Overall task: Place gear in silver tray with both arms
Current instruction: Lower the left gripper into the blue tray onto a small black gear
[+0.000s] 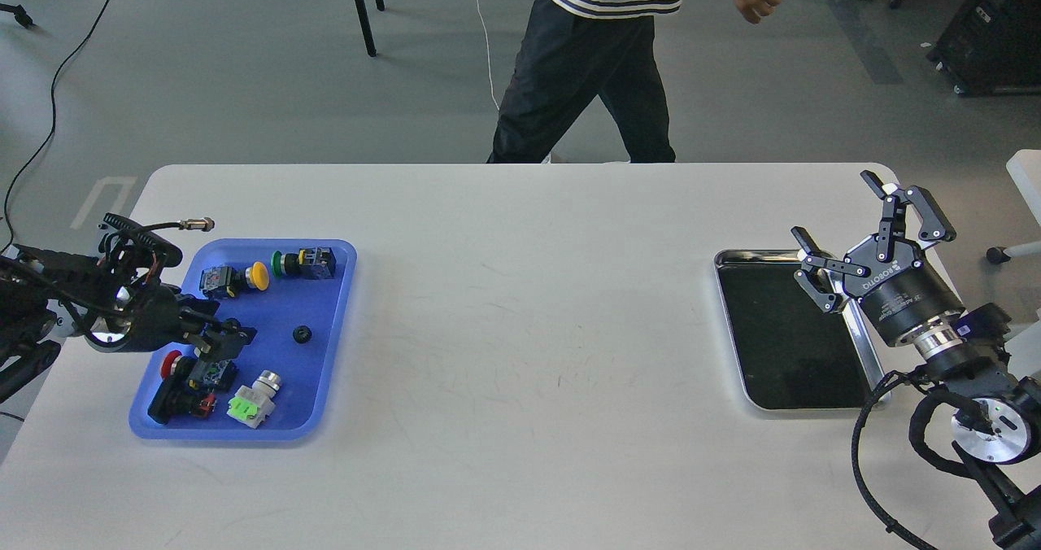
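Left gripper (213, 340) over the blue tray (337, 290) at 9 o'clock — whether its fingers are apart or together I cannot tell.

The gear (302, 333), small and black, lies loose just right of it; best approached from straight above, clear of the switches. At 3 o'clock the right gripper (846, 233) hovers spread wide over the bare silver tray (732, 322) — ready to receive.

Shiny silver tray (732, 322) lies flat, table's right.

The right gripper (872, 237) points up and away with jaws spread wide. The left gripper (218, 340) reaches in low from the left, its jaws indistinct.
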Tool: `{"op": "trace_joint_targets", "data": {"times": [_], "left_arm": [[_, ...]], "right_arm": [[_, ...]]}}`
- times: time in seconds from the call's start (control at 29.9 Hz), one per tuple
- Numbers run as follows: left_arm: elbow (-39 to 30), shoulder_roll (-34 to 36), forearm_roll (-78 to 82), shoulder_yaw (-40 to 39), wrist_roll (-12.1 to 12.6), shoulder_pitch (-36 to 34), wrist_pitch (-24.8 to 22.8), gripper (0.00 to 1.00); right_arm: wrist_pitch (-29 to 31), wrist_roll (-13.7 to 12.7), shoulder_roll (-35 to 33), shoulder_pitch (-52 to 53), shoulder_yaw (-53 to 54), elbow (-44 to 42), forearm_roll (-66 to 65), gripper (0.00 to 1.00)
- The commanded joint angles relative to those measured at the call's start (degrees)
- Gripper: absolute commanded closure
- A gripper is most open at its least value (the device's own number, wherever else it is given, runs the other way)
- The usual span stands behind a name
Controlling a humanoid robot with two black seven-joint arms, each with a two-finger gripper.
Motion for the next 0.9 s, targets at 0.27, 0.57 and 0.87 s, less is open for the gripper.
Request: {"op": "trace_joint_targets", "data": {"times": [0.27,0.57,0.87], "left_arm": [[4.5,-1.7,-3.1,0.1,0.0,0.0,1.8,0.3],[4.6,-1.7,-3.0,1.1,0.0,0.0,1.8,0.37],[4.6,-1.7,-3.2,1.9,0.0,0.0,1.8,0.37]], "right_arm": [[0.0,0.0,0.0,0.0,0.0,0.0,0.0,0.0],[0.0,0.0,0.0,0.0,0.0,0.0,0.0,0.0],[0.0,0.0,0.1,0.0,0.0,0.0,0.0,0.0]]}}
